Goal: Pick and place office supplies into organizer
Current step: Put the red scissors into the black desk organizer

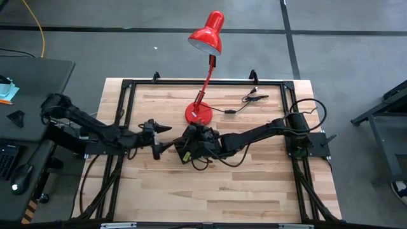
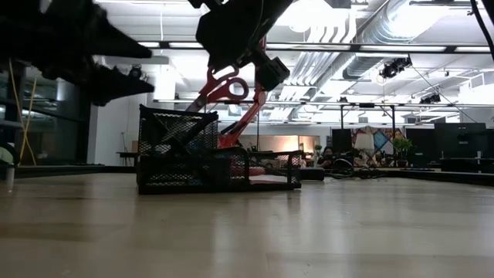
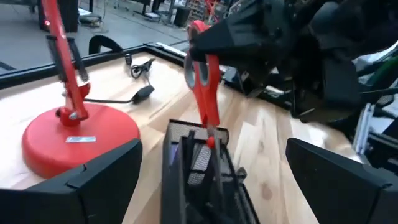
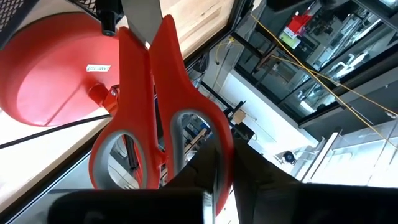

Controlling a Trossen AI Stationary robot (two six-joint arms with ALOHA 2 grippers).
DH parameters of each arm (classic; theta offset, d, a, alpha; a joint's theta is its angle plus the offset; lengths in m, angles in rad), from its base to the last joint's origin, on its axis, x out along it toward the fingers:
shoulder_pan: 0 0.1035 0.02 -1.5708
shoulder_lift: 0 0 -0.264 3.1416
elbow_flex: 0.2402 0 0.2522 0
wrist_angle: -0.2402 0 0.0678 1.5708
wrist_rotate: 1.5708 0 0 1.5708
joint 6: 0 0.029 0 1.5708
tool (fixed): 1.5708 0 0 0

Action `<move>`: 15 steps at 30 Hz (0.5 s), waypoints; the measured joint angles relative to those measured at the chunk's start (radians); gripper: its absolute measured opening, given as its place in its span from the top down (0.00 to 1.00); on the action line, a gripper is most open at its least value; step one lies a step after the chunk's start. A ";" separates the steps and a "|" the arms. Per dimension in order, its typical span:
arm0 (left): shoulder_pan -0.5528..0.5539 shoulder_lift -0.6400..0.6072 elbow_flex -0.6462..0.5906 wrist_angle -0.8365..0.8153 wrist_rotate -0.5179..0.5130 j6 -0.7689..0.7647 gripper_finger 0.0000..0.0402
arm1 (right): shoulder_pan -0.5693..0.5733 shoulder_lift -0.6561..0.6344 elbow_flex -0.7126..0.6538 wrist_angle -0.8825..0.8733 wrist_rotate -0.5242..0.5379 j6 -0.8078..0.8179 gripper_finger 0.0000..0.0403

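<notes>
The red-handled scissors (image 2: 224,86) hang blades down over the black mesh organizer (image 2: 177,150), which stands mid-table beside the red lamp's base. Their blades (image 3: 210,134) slant into its tall compartment. My right gripper (image 1: 194,136) comes in from the table's right and is shut on the scissors' handles. My left gripper (image 1: 166,137) hovers just left of the organizer (image 1: 184,152). It is open and level, its fingers (image 3: 93,186) pointing toward the organizer (image 3: 199,171) without touching it. My right gripper pinches the scissors at the ring end of the red handles (image 4: 186,155) between its two fingers. The fingers reach down at a slant from the table's right. The scissors hang tilted below the fingers, handles up, with the blade tips inside the organizer's tall mesh compartment.
A red desk lamp (image 1: 206,35) stands just behind the organizer, its round base (image 1: 199,113) close to both grippers. The lamp's black power cord lies at the far right. The near half of the wooden table (image 1: 216,191) shows bare boards.
</notes>
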 joint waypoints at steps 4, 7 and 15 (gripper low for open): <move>0.000 0.160 0.100 -0.011 -0.029 0.031 0.05 | 0.008 0.000 0.000 0.006 0.004 -0.001 0.97; 0.005 0.259 0.187 -0.012 -0.047 0.049 0.05 | 0.015 0.000 0.000 0.012 0.000 0.001 0.98; 0.069 0.421 0.307 -0.098 -0.035 0.024 0.05 | 0.035 0.000 0.000 0.013 0.011 0.001 0.97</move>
